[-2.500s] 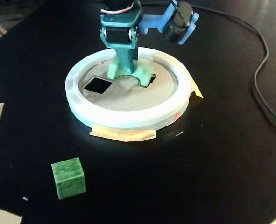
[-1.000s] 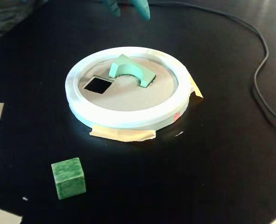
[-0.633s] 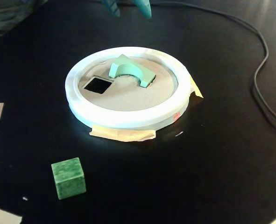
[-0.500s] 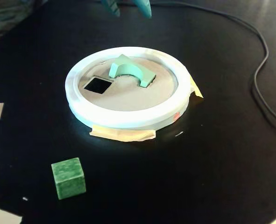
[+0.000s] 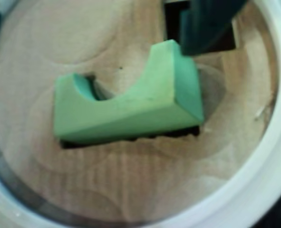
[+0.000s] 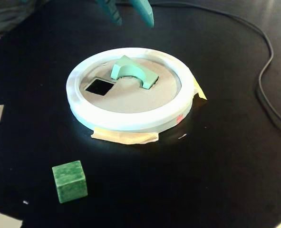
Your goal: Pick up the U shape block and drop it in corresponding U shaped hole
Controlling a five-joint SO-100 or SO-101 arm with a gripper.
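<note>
Block: pale mint-green arch-shaped U shape block, rigid, apparently painted wood; lies in the far half of the tan disc with white rim.
Seating: not dropped through. In the wrist view the block sits tilted, one end raised, jammed over the dark U shaped hole, of which only slivers show along its edge.
Tool: teal two-finger tool hangs above the far rim, fingers spread apart, holding nothing, clear of the block.
Handling judgement: light, stiff, not fragile; the painted faces look smooth and could slip under a shallow pinch. Best hold is across the two flat long faces at mid-length; avoid the curved notch.
Next move calls for: levelling the raised end so the outline matches the cutout; a light press may suffice.
Risk: pushing one end may wedge it harder.
Other items: small square cutout left of the block, empty; dark green cube on the black desk, near-left, well apart from the disc.
</note>
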